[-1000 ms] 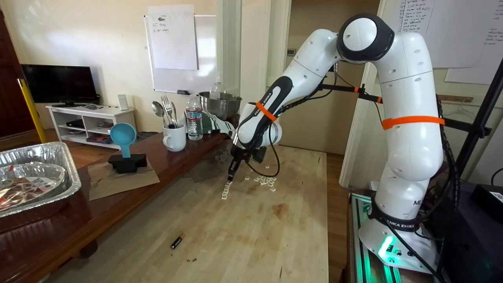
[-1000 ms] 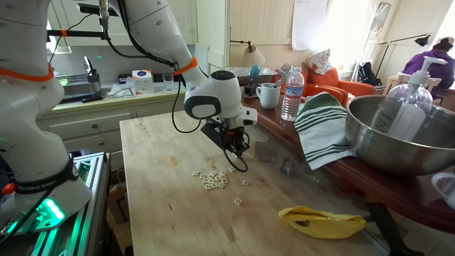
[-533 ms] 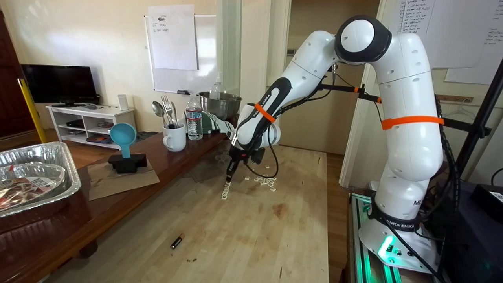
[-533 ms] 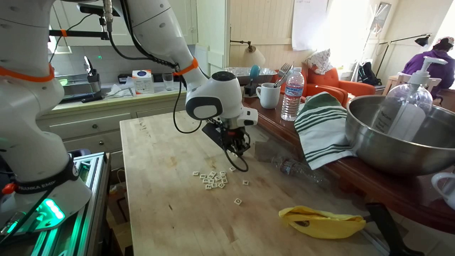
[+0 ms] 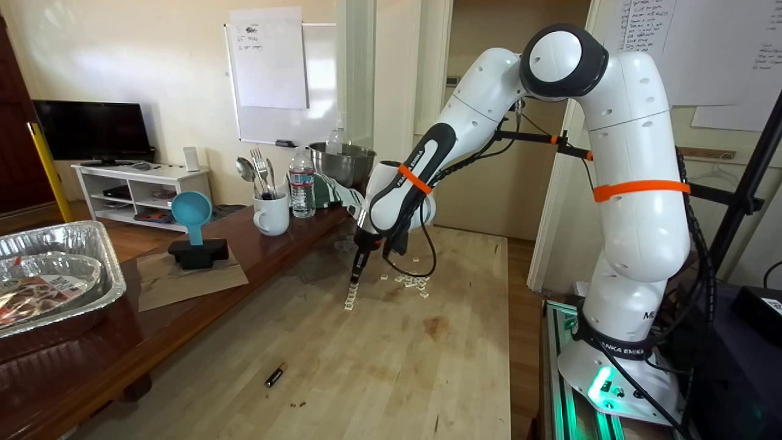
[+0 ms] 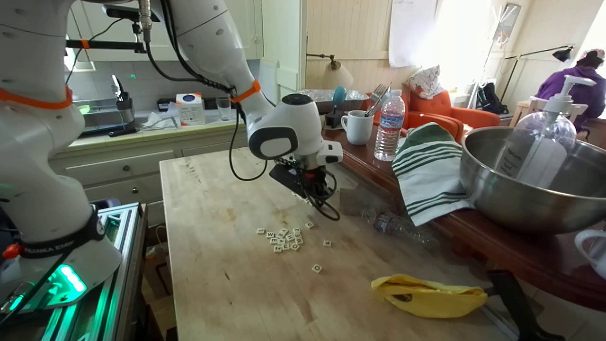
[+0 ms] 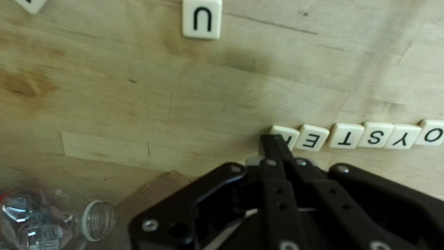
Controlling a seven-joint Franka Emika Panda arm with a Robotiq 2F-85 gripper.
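My gripper [image 7: 272,136] points down at the wooden table with its two black fingers pressed together and nothing between them. Its tips overlap the end tile [image 7: 287,133] of a row of cream letter tiles, hiding much of that letter; whether they touch it I cannot tell. Along the row follow an E tile [image 7: 313,138], a T tile [image 7: 347,135], an S tile [image 7: 376,135], a Y tile [image 7: 403,137] and an O tile [image 7: 432,132]. The E leans askew, with a small gap before the T. Apart from the row lies a U tile [image 7: 202,19].
A pile of loose tiles [image 6: 285,239] lies on the table. Nearby are a transparent bottle on its side [image 7: 99,222], a yellow banana-shaped pouch [image 6: 428,296] and a battery [image 5: 275,374]. A raised dark counter alongside carries a mug [image 5: 272,214], an upright bottle [image 5: 302,186] and a steel bowl [image 6: 530,189].
My gripper has shifted slightly toward the tile row and its wrist has tilted a little. The cable loop has swung up, uncovering a loose tile in an exterior view. The fingers stay together.
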